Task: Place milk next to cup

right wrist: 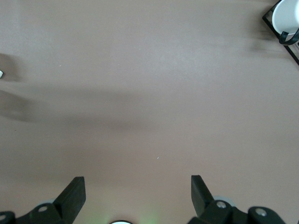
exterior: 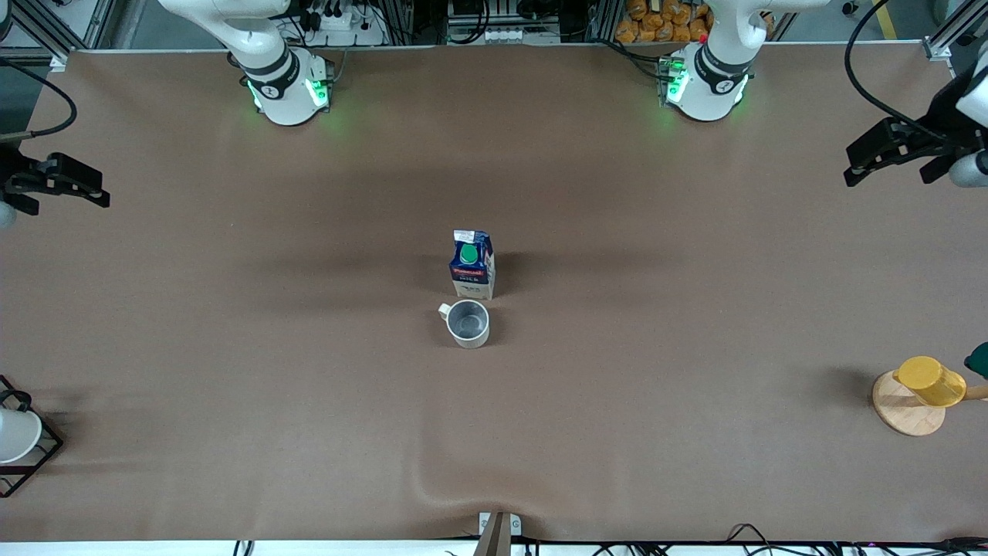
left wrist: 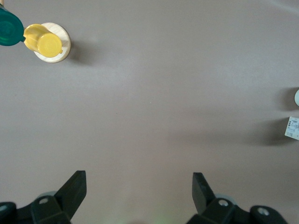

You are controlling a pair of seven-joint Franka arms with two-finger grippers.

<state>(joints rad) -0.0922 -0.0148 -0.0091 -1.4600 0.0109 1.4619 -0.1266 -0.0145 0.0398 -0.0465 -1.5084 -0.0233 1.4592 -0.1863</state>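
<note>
Front view: the milk is seen upright at mid-surface, just beside the cup. Both hands, the left hand and the right hand, are held spread and empty over opposite ends, about equally far from the milk.

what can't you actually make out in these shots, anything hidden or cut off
- Milk: in the left wrist view only a sliver shows at the frame edge.
- Cup: whether it touches the milk is too close to tell from the front view.
- White cup in the wire rack: cut by the edge in the front and right wrist views.
- Green object beside the yellow cup: cropped, unidentifiable.
</note>
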